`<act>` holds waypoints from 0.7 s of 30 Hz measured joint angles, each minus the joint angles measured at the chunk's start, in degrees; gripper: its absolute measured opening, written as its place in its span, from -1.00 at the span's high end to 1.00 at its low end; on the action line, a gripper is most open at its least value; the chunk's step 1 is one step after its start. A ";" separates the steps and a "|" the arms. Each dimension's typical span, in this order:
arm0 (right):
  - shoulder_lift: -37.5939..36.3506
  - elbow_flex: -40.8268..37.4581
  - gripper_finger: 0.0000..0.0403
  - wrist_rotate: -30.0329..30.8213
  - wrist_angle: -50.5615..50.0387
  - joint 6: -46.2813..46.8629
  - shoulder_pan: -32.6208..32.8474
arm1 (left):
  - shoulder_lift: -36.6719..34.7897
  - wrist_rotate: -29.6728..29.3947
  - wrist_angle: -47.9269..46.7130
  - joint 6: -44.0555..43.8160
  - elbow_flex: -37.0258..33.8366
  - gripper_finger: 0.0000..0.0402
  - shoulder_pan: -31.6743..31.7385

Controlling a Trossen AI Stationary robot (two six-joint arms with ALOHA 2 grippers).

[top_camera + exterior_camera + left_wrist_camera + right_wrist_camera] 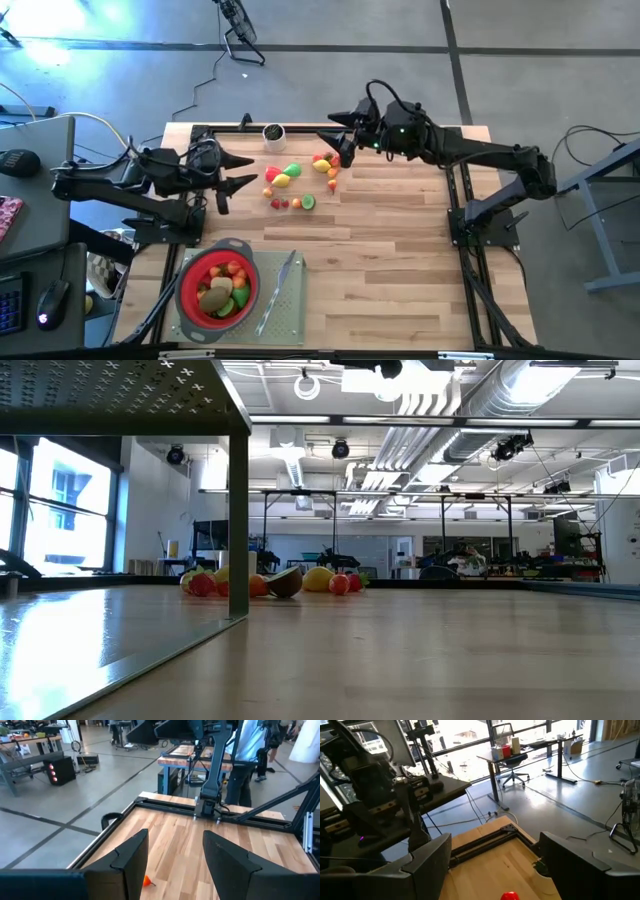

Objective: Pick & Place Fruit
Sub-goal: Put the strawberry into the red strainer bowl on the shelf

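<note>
Your loose fruit sits in a small bunch on the desk, between the two arms. More fruit is already in the red strainer. Your right end effector is open and holds nothing. It hangs right above the pile's edge. Your left end effector is open and empty too, with the fruit just past its tips.

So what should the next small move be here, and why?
Probably move the left end effector out over the loose fruit just past its tips: its fingers stand open and empty, fruit still lies scattered on the table, and the red strainer already holds several.
</note>
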 joint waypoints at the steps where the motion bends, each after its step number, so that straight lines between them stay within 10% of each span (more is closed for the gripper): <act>1: 0.00 0.00 -0.46 -0.04 -0.01 -0.01 -0.22 | 0.20 0.01 0.24 -0.22 0.00 0.10 0.00; 21: 0.00 0.00 -0.46 -7.57 -1.06 -1.51 -4.25 | 7.90 3.55 7.08 -1.41 0.00 0.10 -0.07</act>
